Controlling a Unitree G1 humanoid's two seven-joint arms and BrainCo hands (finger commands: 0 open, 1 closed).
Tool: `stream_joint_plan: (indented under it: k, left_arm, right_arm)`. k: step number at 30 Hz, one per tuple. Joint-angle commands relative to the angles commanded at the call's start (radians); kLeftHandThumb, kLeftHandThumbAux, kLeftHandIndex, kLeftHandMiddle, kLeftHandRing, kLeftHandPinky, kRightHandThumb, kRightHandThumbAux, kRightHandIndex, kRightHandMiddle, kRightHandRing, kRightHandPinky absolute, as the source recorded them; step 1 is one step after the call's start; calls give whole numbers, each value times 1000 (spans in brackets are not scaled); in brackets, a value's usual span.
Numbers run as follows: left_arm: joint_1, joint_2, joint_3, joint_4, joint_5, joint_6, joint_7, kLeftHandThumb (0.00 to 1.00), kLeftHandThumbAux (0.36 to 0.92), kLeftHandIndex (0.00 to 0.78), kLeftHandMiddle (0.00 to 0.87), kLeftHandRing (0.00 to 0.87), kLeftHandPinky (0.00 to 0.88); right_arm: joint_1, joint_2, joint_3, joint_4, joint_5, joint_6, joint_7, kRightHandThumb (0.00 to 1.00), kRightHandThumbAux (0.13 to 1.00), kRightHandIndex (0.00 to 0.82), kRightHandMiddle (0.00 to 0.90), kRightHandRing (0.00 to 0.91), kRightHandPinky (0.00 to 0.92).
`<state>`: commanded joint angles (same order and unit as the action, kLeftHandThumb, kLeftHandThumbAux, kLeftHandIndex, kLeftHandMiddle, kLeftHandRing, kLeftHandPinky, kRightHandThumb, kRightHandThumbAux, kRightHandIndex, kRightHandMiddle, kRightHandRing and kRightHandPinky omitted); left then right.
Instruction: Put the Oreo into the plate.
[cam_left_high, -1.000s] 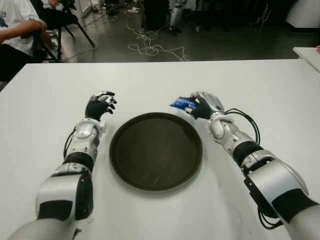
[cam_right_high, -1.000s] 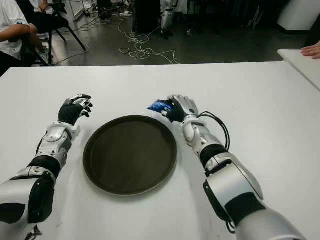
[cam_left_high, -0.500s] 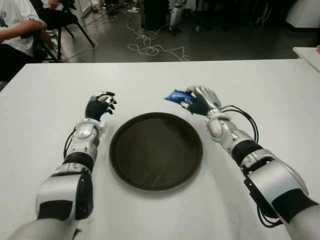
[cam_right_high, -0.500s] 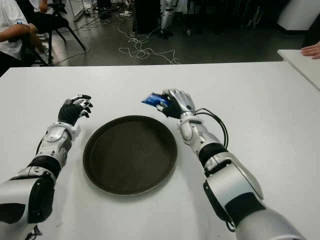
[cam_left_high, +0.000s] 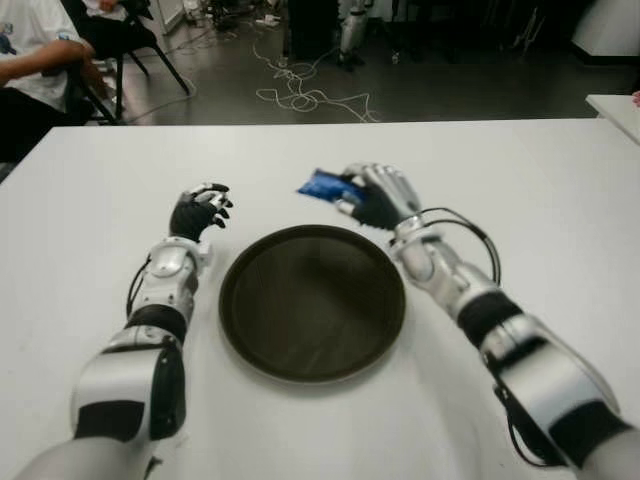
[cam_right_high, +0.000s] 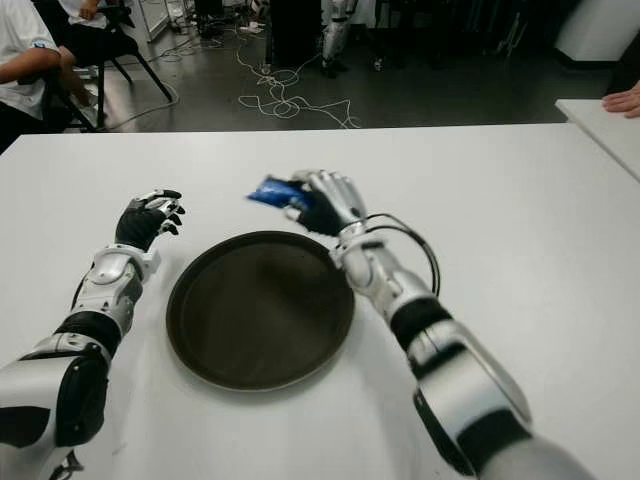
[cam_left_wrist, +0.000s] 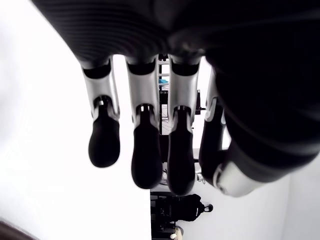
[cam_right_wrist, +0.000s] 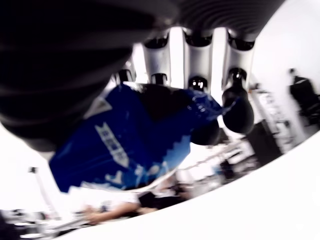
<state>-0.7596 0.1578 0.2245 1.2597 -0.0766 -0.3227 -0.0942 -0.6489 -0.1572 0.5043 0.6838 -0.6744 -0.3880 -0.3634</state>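
Note:
A blue Oreo packet (cam_left_high: 323, 185) is held in my right hand (cam_left_high: 368, 195), raised above the table just beyond the far rim of the plate. The right wrist view shows the packet (cam_right_wrist: 131, 142) pinched between the fingers (cam_right_wrist: 234, 105) and the palm. The dark round plate (cam_left_high: 312, 301) lies on the white table between my two arms, with nothing in it. My left hand (cam_left_high: 200, 210) shows to the left of the plate, fingers (cam_left_wrist: 145, 152) relaxed and holding nothing.
The white table (cam_left_high: 90, 220) stretches wide on all sides of the plate. A second white table corner (cam_left_high: 615, 105) shows at the far right. A seated person (cam_left_high: 35, 60) and chairs are beyond the far left edge; cables (cam_left_high: 300, 95) lie on the floor.
My right hand has lifted the Oreo packet and carried it left and away, from beside the plate's right far rim to above its far edge. The left hand stayed still.

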Motion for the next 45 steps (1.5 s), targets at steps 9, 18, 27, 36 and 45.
stream_joint_plan:
  k: [9,18,27,36,45]
  left_arm:
    - [0,-2,6,0,-6,2,-11,697,714,426,604,630,659]
    - [0,0,0,0,5,-4,4,697,714,425,583,612,644]
    - [0,1,-1,-2,4,1,0,697,714,425,593,622,653]
    - [0,-2,7,-4,-5,4,-5,697,713,426,595,623,649]
    - [2,-2,6,-7,-2,-2,-10,697,714,426,594,625,652]
  right_arm:
    - [48,-72,30,-159,-33,-29,166,696,726,434,752,747,730]
    - [29,-120,56,-164,-26,-118,310,696,726,432,727,718,688]
    - [12,-159,67,-183,-23,-141,465,694,728,430,686,674,628]
    - [-1,-181,57,-200,-34,-120,547,691,729,429,673,660,612]
    - [-13,-184,63,-217,-92,-28,565,691,730,428,660,650,611]
